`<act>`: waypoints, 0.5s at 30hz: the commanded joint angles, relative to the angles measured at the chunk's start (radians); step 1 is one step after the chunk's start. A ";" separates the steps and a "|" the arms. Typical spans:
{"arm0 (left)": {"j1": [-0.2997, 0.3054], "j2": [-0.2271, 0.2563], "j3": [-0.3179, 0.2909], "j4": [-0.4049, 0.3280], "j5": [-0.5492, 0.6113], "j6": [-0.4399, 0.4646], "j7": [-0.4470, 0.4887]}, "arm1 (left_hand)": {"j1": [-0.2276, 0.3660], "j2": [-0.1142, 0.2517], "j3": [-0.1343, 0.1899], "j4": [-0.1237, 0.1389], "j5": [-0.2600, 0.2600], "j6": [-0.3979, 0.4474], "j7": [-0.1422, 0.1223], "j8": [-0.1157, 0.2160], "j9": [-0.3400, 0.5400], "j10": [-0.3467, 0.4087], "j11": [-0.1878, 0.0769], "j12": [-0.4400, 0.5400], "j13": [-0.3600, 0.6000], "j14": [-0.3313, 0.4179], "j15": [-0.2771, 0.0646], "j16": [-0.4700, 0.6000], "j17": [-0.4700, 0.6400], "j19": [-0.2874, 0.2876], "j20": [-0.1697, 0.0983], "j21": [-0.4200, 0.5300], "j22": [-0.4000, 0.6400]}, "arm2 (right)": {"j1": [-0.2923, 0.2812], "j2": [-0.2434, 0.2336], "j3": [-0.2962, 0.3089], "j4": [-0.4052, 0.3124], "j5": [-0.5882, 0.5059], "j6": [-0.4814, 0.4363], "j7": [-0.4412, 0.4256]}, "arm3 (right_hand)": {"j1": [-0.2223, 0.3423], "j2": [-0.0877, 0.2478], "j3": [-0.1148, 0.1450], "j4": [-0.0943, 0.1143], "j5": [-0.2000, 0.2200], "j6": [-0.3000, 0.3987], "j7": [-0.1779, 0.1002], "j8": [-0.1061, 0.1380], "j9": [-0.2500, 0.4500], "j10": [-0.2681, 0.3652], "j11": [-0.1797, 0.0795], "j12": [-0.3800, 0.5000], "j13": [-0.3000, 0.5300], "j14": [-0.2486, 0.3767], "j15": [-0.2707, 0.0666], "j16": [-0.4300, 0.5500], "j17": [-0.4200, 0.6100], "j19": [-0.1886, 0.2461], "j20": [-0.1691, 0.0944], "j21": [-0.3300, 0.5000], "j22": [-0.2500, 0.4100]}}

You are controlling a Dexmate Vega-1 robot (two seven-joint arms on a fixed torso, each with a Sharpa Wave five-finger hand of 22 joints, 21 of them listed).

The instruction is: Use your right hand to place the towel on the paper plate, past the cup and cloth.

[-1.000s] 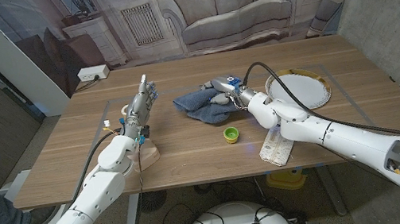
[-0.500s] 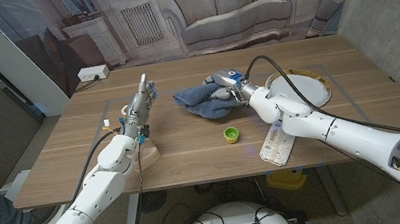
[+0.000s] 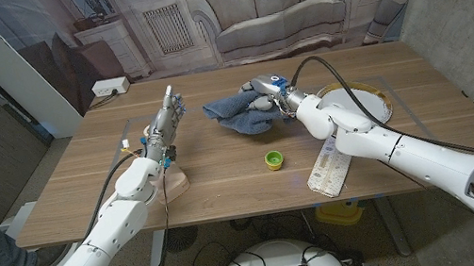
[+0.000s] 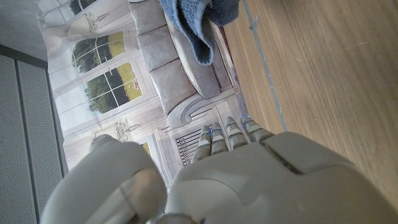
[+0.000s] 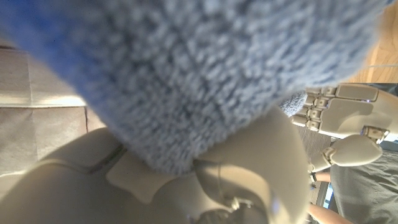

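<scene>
Blue towel (image 3: pixel 242 113) is gripped by right hand (image 3: pixel 267 96), bunched up and lifted off the wood table (image 3: pixel 224 168). Head view: vs. a sec ago it has gone straight up, still at mid-table, no nearer the paper plate (image 3: pixel 374 106) by the right edge; green cup (image 3: pixel 273 158) sits behind, toward the near edge. Not over the plate yet, so carry continues. Left hand (image 3: pixel 165 125) holds nothing, fingers out, unmoved.
L wrist view: towel hangs above table.
R wrist view: towel fills palm, grip looks firm.
</scene>
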 commanded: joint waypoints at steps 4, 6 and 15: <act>-0.006 -0.008 0.001 0.020 -0.010 -0.015 -0.019 | 0.008 0.008 -0.002 -0.005 0.001 0.007 -0.001 -0.004 0.001 0.005 0.000 0.002 0.005 -0.001 0.000 0.002 0.004 0.004 -0.020 0.003 0.006 | -0.001 -0.007 0.032 -0.055 0.000 -0.008 0.011 | 0.035 0.043 0.004 0.007 -0.002 0.010 0.000 0.010 0.005 0.020 -0.002 0.006 0.004 0.033 -0.071 0.001 0.003 0.010 -0.083 0.012 0.001; -0.002 -0.006 -0.001 0.017 -0.009 -0.017 -0.017 | 0.009 0.009 -0.002 -0.005 0.001 0.007 -0.001 -0.004 0.001 0.004 0.001 0.001 0.005 -0.001 0.000 0.002 0.004 0.004 -0.020 0.003 0.006 | -0.002 -0.006 0.035 -0.061 -0.003 -0.013 0.010 | 0.035 0.043 0.004 0.007 -0.002 0.011 0.001 0.009 0.005 0.021 -0.002 0.006 0.004 0.034 -0.071 0.000 0.003 0.010 -0.083 0.012 0.001; 0.015 0.013 -0.014 -0.013 -0.008 -0.012 -0.007 | 0.013 0.013 -0.001 -0.007 0.000 0.006 -0.001 -0.004 0.001 0.005 0.002 0.001 0.005 0.000 0.001 0.002 0.004 0.004 -0.019 0.003 0.006 | -0.004 -0.003 0.057 -0.091 0.011 -0.034 0.019 | 0.033 0.043 0.002 0.008 -0.003 0.012 0.000 0.007 0.007 0.024 -0.003 0.005 0.006 0.039 -0.069 -0.003 0.002 0.011 -0.082 0.019 0.001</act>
